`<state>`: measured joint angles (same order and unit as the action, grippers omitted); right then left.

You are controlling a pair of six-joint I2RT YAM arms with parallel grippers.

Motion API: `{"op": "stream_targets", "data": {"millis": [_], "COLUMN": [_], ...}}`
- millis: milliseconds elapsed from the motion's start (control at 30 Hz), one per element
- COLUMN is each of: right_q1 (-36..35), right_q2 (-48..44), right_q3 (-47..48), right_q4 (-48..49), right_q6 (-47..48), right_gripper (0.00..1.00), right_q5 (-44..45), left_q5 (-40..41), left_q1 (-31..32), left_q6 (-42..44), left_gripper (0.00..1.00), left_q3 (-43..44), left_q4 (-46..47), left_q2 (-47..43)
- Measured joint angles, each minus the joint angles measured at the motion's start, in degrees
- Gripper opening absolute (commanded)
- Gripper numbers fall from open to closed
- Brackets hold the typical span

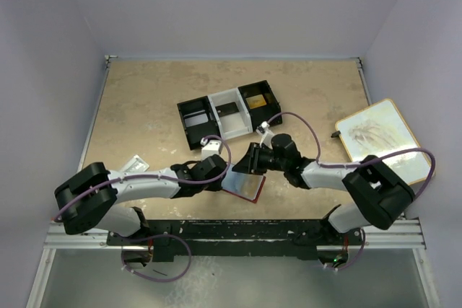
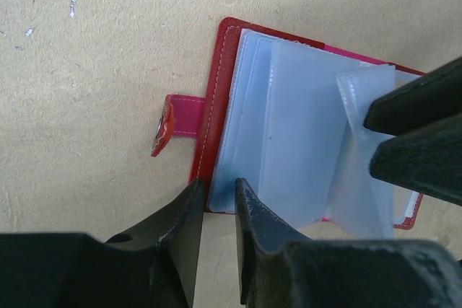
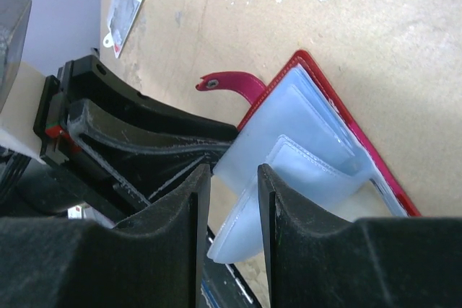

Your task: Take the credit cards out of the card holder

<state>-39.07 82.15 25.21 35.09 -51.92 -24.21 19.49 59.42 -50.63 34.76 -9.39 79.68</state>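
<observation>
Card holder (image 1: 244,186): lies open on the table (image 1: 144,106) between your two arms.
Left gripper (image 2: 216,194): clamped on the card holder's corner, strap (image 2: 177,117) side.
Right gripper (image 3: 232,178): part open beside one clear sleeve (image 3: 310,167), which stands up from the others.

One card holder (image 1: 244,187) lies at the centre of the top view. It has one strap tab (image 2: 175,122) and several clear sleeves (image 2: 303,128) (the leaves overlap too much for an exact count). There are two grippers: the left gripper (image 2: 216,191) and the right gripper (image 3: 232,178). One tray (image 1: 214,115) sits at upper centre with three compartments, two black and one white. One clear packet (image 1: 134,164) is at the left and one pictured board (image 1: 378,140) at the right, all on one table (image 1: 144,106).
</observation>
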Motion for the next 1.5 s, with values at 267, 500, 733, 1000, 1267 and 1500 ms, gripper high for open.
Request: {"op": "stream_targets", "data": {"millis": [267, 500, 733, 1000, 1267, 1500], "right_q1": [-1.44, -6.32, -10.97, -10.64, -10.62, -10.64], "right_q2": [8.17, 15.12, 7.91, -8.90, -13.94, -11.61], "right_q3": [4.50, 13.53, 18.84, 17.75, 5.31, -0.15], "right_q4": [3.02, -5.20, -16.63, -27.23, -29.62, -27.06], "right_q6": [-0.15, 2.40, 7.30, 7.30, 3.45, 1.09], "right_gripper": [0.31, 0.29, 0.36, 0.38, 0.37, 0.37], "right_q5": [-0.85, 8.46, 20.26, 29.57, 30.18, 27.41], "left_q5": [0.50, 2.95, 5.35, 3.45, 0.31, 0.76], "left_q1": [0.28, 0.28, 0.31, 0.31, 0.31, 0.42], "left_q6": [-1.36, -2.95, -3.89, -3.56, -2.21, -0.76], "left_gripper": [0.20, 0.22, 0.30, 0.46, 0.49, 0.50], "left_q3": [-0.79, -0.92, -0.92, -0.92, -0.39, 3.65], "left_q4": [-0.11, -2.51, -5.92, -4.07, 0.83, 1.33], "left_q2": [-1.60, -4.79, -10.10, -11.91, -2.62, 4.66]}}
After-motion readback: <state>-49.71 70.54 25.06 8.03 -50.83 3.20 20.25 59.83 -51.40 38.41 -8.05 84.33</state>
